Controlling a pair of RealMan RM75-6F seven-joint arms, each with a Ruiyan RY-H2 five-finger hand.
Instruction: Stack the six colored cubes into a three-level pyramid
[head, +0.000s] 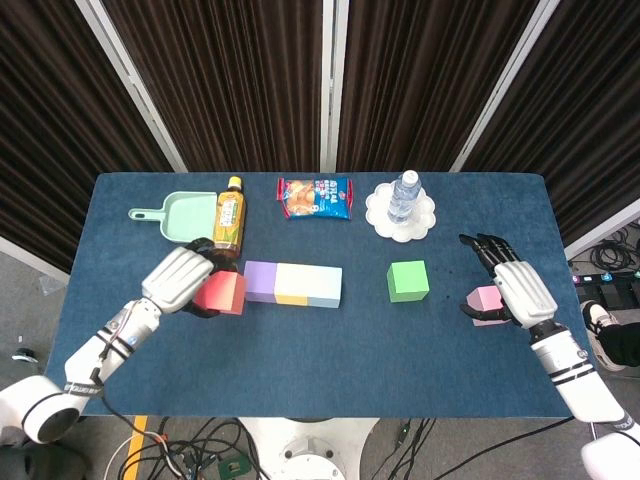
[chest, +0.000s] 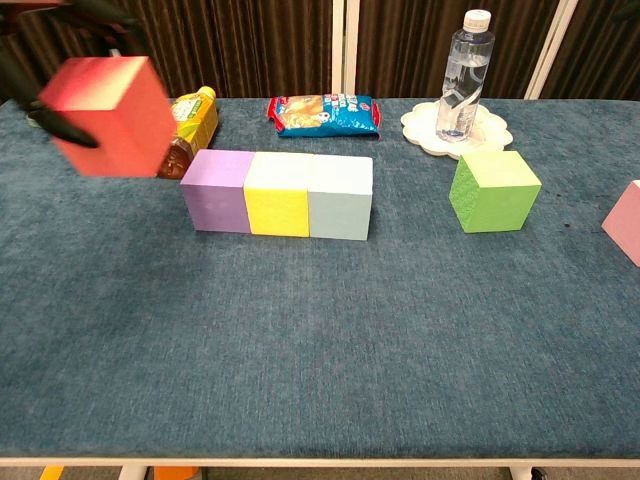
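My left hand (head: 180, 277) holds a red cube (head: 220, 293) in the air, just left of a row of cubes on the table: purple (head: 259, 281), yellow (head: 291, 284) and pale blue (head: 324, 287). In the chest view the red cube (chest: 112, 114) hangs above and left of the purple cube (chest: 215, 190), with dark fingers (chest: 55, 120) around it. A green cube (head: 407, 281) sits alone to the right. My right hand (head: 508, 288) hovers over a pink cube (head: 484, 303) near the right edge, fingers spread.
Along the back stand a mint dustpan (head: 180, 215), a tea bottle (head: 229, 217), a snack bag (head: 315, 197) and a water bottle (head: 403, 196) on a white plate (head: 424, 224). The blue table (head: 320, 370) ends at the front edge.
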